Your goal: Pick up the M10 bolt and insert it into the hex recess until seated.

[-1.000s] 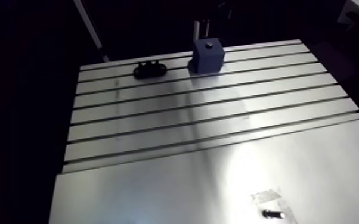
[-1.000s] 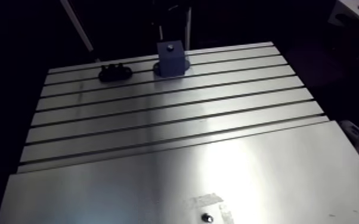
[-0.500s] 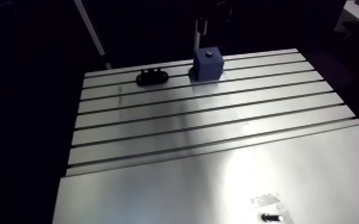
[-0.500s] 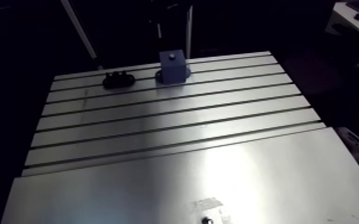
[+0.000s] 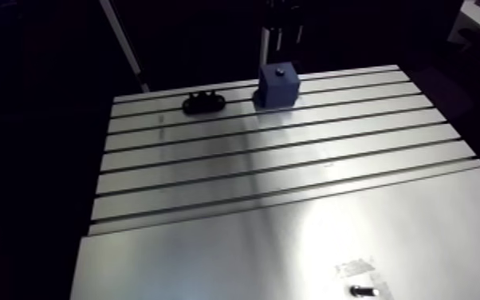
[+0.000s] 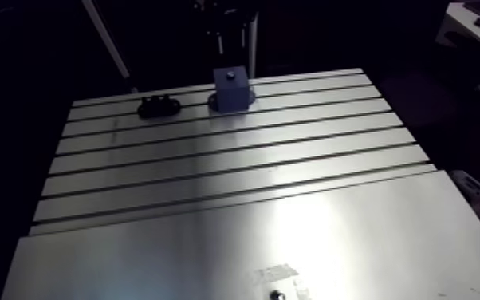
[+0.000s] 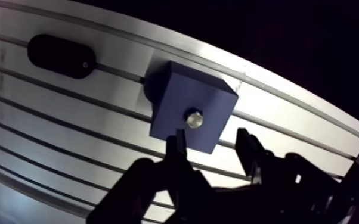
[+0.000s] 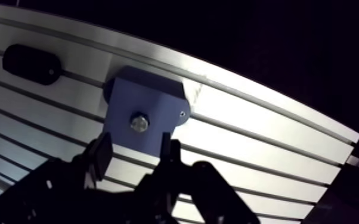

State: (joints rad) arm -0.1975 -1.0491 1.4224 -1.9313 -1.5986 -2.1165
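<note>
Lying nearest on the tabletop (image 5: 291, 159) is a small dark piece (image 5: 360, 289). Far back, the bolt (image 7: 194, 118) sits in the blue block (image 7: 176, 104), with the hand (image 7: 212, 138) spread empty above it and a black oval (image 7: 61, 55) beside.

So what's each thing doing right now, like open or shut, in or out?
Blue square block: standing on the slotted aluminium table, a bolt in its top.
Silver bolt: sitting in the block's top, not held.
Gripper: open, empty, close by the block.
Black oval piece: flat on the table.
Small dark bolt: lying loose, far from the block.
</note>
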